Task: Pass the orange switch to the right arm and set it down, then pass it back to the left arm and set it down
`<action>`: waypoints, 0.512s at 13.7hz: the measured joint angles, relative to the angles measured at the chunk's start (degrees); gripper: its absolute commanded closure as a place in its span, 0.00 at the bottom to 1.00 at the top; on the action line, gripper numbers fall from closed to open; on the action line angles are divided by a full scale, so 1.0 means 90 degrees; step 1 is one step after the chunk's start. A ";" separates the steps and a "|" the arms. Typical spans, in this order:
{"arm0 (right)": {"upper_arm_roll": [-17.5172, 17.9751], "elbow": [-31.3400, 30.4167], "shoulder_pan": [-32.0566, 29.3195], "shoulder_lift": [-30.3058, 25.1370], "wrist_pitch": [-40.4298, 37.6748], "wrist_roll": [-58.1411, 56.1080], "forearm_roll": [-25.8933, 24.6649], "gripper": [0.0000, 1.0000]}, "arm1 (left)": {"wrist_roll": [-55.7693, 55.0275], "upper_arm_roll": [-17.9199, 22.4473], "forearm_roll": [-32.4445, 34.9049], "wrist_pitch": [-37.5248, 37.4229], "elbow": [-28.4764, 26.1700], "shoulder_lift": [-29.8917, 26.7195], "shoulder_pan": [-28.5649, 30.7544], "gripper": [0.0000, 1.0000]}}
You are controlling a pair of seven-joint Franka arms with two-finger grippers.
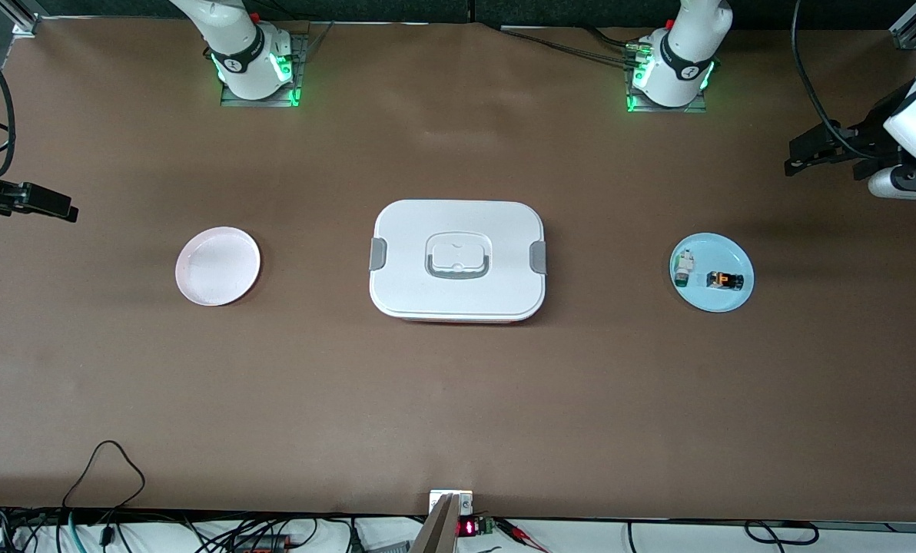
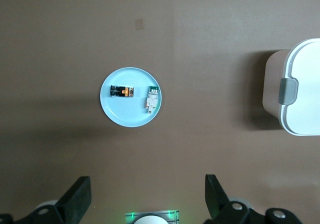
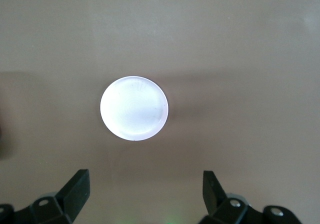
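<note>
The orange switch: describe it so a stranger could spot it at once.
Start at the big white box mid-table, then go toward the left arm's end to the blue plate. Of two small parts on it, the orange switch is black with an orange face; the white-and-green part isn't.

Box (image 1: pixel 458 261) between two plates (image 1: pixel 217 266); switch (image 1: pixel 725 280) on one.

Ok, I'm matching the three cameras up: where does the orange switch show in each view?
Front view: the orange switch lies on the blue plate, toward the left arm's end of the table, beside the white-and-green part.
Left wrist view: on the same blue plate, the switch beside that part.
Right wrist view: not in it.
Shared landmark: the blue plate.
</note>
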 measured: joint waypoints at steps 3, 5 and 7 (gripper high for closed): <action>0.0025 0.0002 0.0008 0.0000 0.0085 0.0000 0.0000 0.00 | 0.0000 0.0000 0.0000 -0.0005 0.0000 0.0002 0.0000 0.00; 0.0032 0.0015 0.0010 -0.0006 0.0092 0.0000 0.0000 0.00 | 0.0000 0.0003 0.0000 -0.0079 0.0000 0.0002 0.0003 0.00; 0.0007 0.0015 -0.0012 -0.0011 0.0080 -0.0105 0.0000 0.00 | -0.0001 0.0010 0.0000 -0.0131 0.0000 0.0005 0.0007 0.00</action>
